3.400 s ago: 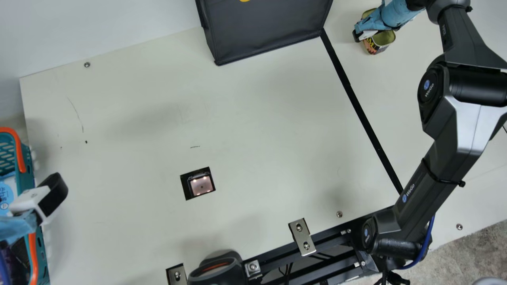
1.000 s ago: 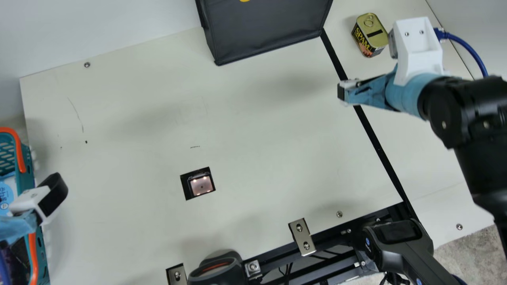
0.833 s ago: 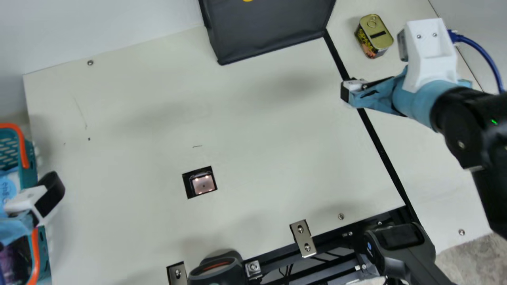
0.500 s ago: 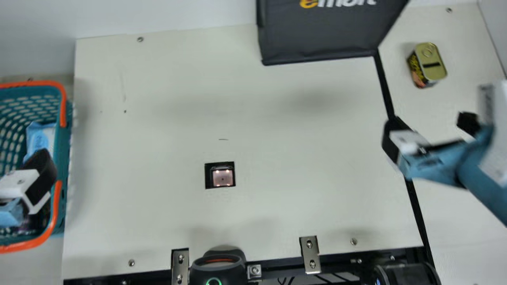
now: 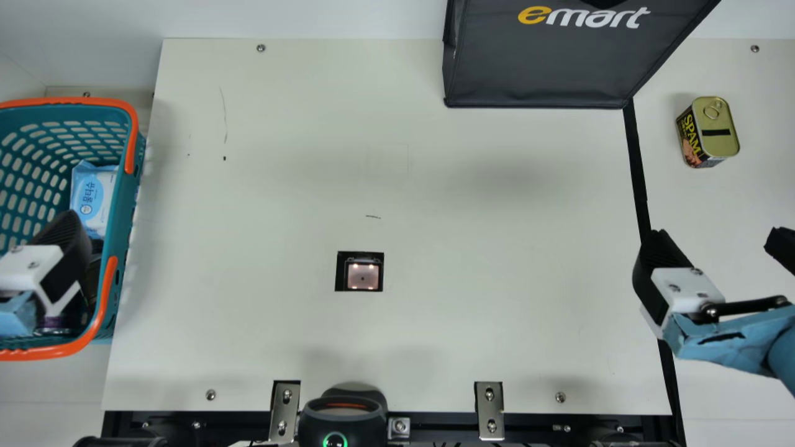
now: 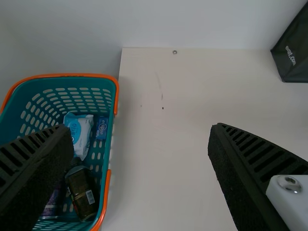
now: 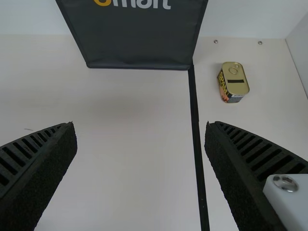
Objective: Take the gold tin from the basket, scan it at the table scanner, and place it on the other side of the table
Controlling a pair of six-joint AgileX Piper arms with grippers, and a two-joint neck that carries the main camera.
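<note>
The gold tin [image 5: 720, 127] stands upright on the table at the far right in the main view, right of the black line; the right wrist view has the tin [image 7: 234, 82] as well. My right gripper [image 5: 717, 245] is open in front of it, apart from it, and nothing is between the fingers of the gripper [image 7: 141, 132]. My left gripper [image 5: 62, 273], seen in part, is over the basket [image 5: 127, 205]; in the left wrist view the gripper [image 6: 141, 132] is open and holds nothing. The table scanner [image 5: 363, 276] is set in the table's middle.
A dark bag [image 5: 546, 68] stands at the table's back edge, left of the tin. A wipes pack [image 5: 93, 198] and dark bottles lie in the basket. A handheld scanner [image 5: 343, 422] and metal brackets sit at the front edge.
The right gripper was at the tin, then let go and drew back toward the front, opening wide. The main camera has turned, shifting the whole picture. The tin stays standing where it was released.
</note>
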